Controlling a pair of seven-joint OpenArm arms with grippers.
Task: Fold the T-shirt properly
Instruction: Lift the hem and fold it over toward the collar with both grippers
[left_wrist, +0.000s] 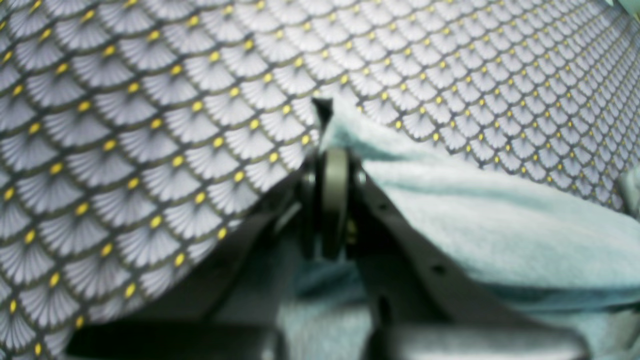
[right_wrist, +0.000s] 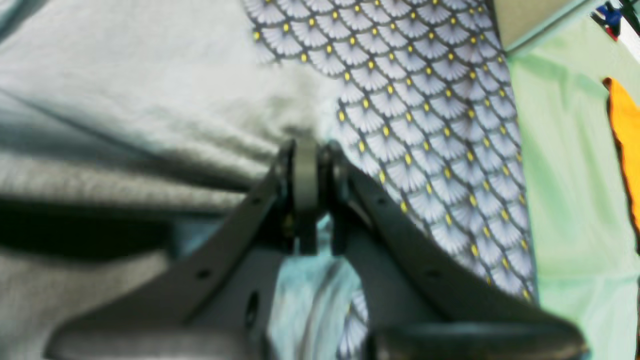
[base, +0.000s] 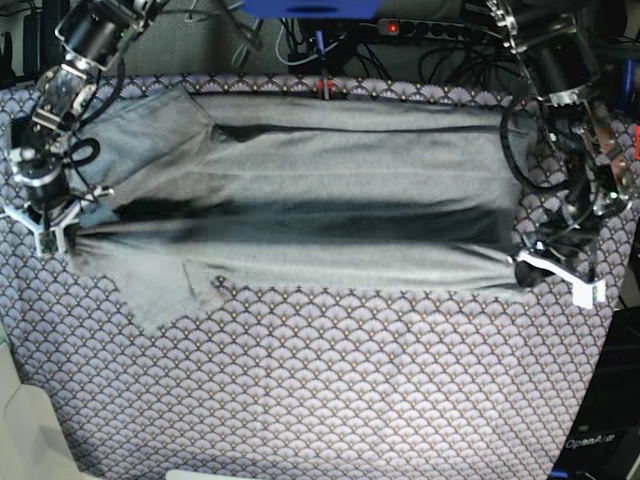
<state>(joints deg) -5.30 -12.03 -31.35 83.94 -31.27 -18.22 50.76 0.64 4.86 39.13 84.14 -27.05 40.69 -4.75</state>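
Grey knit fabric of the T-shirt stretches across the far half of the purple fan-scale tablecloth, strung between the two grippers with a dark shaded fold running along its length. The left gripper sits at the garment's end on the right of the base view, and its jaws are clenched on the shirt's edge; in its own wrist view the left gripper has the pale cloth of the T-shirt bunched against its right side and trailing away to the right, while bare tablecloth lies to its left and ahead of it. The right gripper is at the opposite end, near the sleeves, and its jaws are likewise pinched together on the fabric; from its wrist camera the right gripper meets the T-shirt just at its tips, with the shirt spreading out to its left and ahead, and tablecloth showing to its right. One short sleeve hangs toward the near side of the table, lying flat on the cloth just beside the right gripper's end of the shirt.
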